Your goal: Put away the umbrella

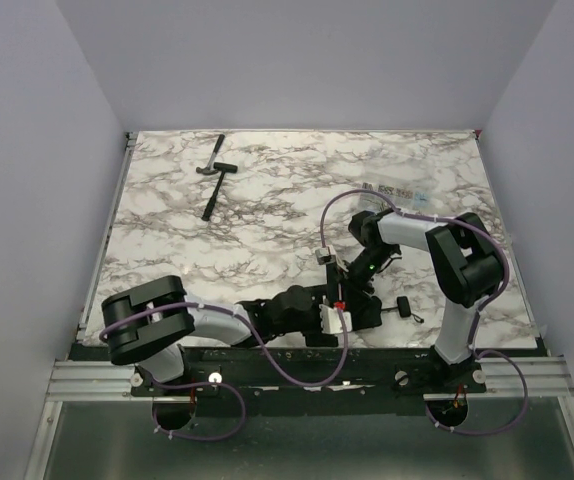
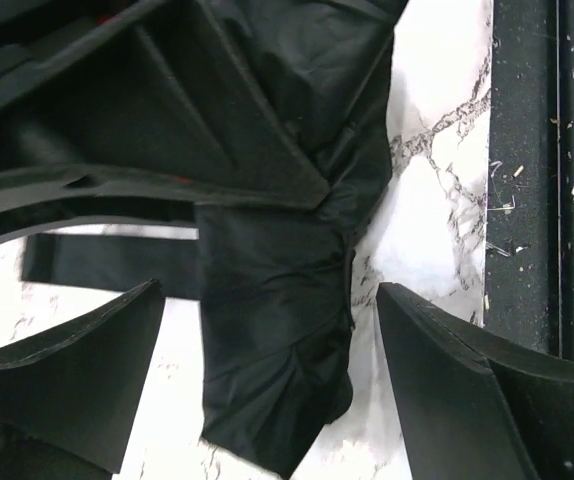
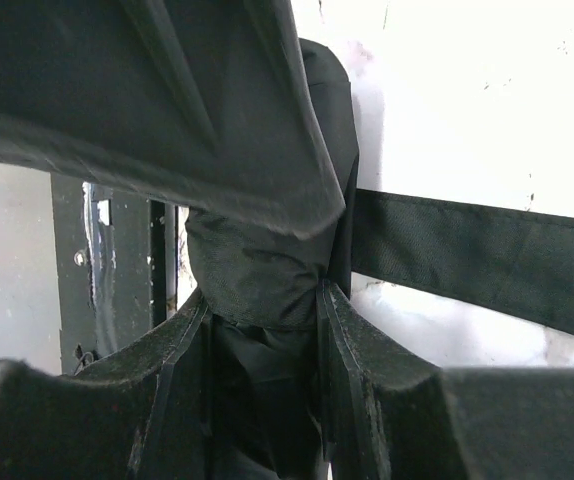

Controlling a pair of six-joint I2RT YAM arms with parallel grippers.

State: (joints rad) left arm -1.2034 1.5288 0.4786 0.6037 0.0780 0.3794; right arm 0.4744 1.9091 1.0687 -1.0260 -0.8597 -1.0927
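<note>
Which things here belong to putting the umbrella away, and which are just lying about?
Part of the job:
- black compact umbrella with dark fabric canopy, clamped in the right gripper, its fabric between the open fingers of the left gripper

Lying about:
- small black-handled hammer, far left of the marble-patterned table
- clear plastic piece, far right; too small to identify

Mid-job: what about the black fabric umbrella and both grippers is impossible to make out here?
Left wrist: black fabric umbrella cut off by the top edge; open left gripper straddles it, contact unclear.
Right wrist: right gripper pinches fabric; whether a shaft lies inside is hidden.
Top external: both arms cover the umbrella; its shape is unreadable.
</note>
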